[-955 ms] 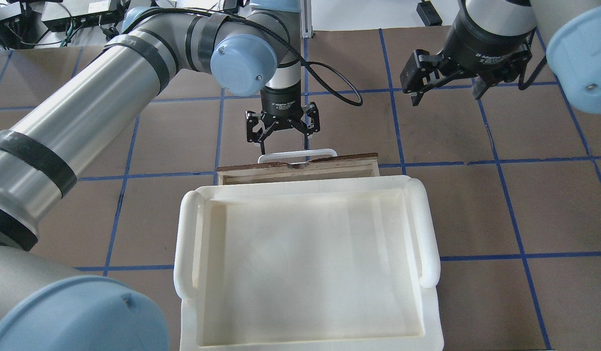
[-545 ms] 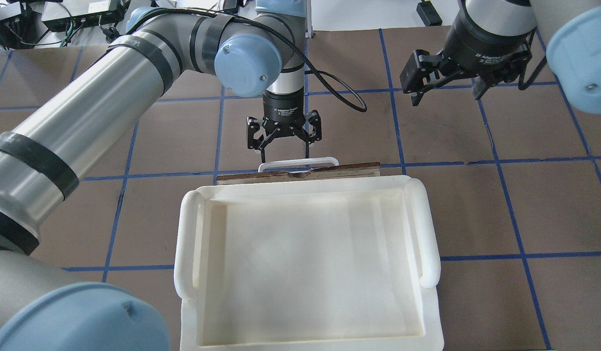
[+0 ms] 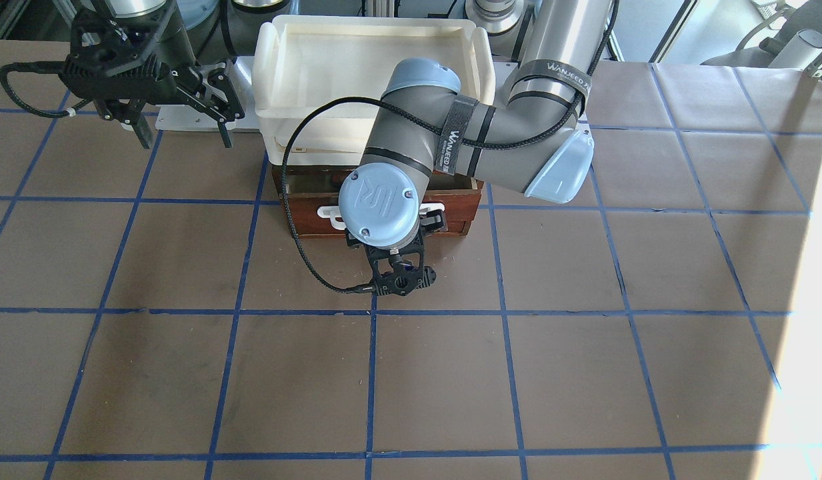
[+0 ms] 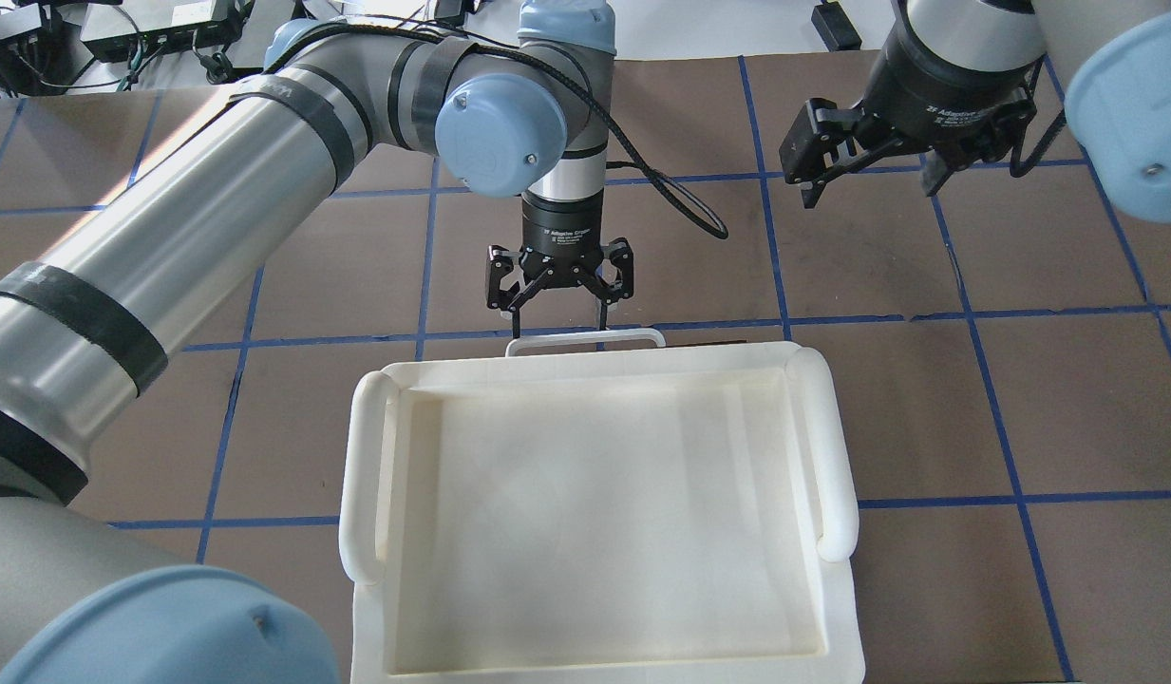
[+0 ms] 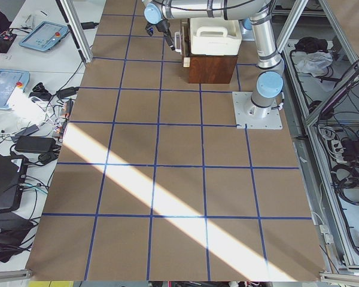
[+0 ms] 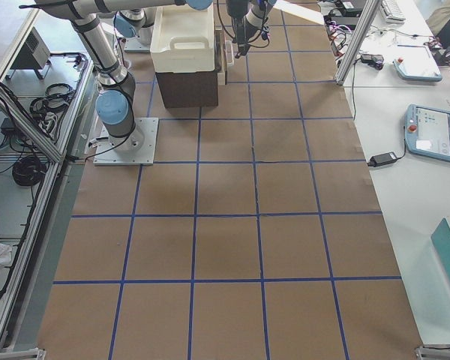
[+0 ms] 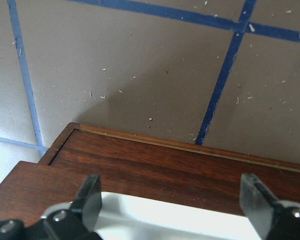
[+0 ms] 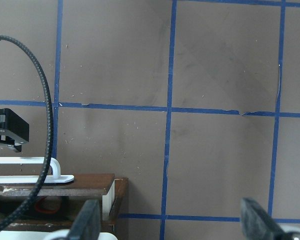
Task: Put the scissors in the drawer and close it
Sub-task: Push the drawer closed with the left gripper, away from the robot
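Left gripper (image 4: pixel 557 328): jaws spread astride white handle (image 4: pixel 585 335), gripping nothing. Right gripper (image 4: pixel 872 190) released, idle at 2 o'clock. Drawer (image 3: pixel 451 200) nearly shut under tray (image 4: pixel 837 446); scissors (image 8: pixel 42 205) inside, orange loop glimpsed. Push square toward 6 o'clock, overhead view.

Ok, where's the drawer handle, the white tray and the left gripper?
Drawer handle (image 4: pixel 561 335): overhead view, middle of its white bar.
White tray (image 4: pixel 361 475): overhead view, its left rim.
Left gripper (image 4: pixel 557 312): overhead view, between its fingertips.
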Controlling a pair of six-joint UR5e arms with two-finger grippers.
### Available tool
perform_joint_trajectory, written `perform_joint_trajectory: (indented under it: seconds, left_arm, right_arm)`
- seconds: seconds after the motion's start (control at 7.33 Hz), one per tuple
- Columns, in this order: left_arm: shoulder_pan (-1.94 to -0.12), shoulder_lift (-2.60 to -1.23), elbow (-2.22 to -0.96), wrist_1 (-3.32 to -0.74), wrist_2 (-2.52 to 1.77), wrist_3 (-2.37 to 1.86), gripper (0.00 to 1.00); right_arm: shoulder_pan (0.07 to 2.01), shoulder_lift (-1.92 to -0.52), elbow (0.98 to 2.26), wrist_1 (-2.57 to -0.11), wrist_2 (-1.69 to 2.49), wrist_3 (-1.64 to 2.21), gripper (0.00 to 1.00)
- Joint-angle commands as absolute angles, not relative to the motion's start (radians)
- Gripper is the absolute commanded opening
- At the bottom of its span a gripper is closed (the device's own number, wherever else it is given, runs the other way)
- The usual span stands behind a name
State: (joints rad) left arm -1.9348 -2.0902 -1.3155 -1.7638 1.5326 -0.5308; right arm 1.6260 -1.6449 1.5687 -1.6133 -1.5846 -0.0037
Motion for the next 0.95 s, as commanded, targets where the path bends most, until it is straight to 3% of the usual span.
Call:
perform_joint_trajectory:
  seconds: [0.0,0.82]
  left_arm:
    - [-1.942,-2.088,-1.316,-1.798,1.542,-0.531,1.0]
    - [-1.967,-2.076,-1.321,-1.871,1.542,-0.538,1.0]
  right_arm:
    - [1.626,-1.646,1.569,-1.611,-1.585,-0.003,1.0]
    - [1.626,-1.644,1.569,-1.611,-1.585,-0.003,1.0]
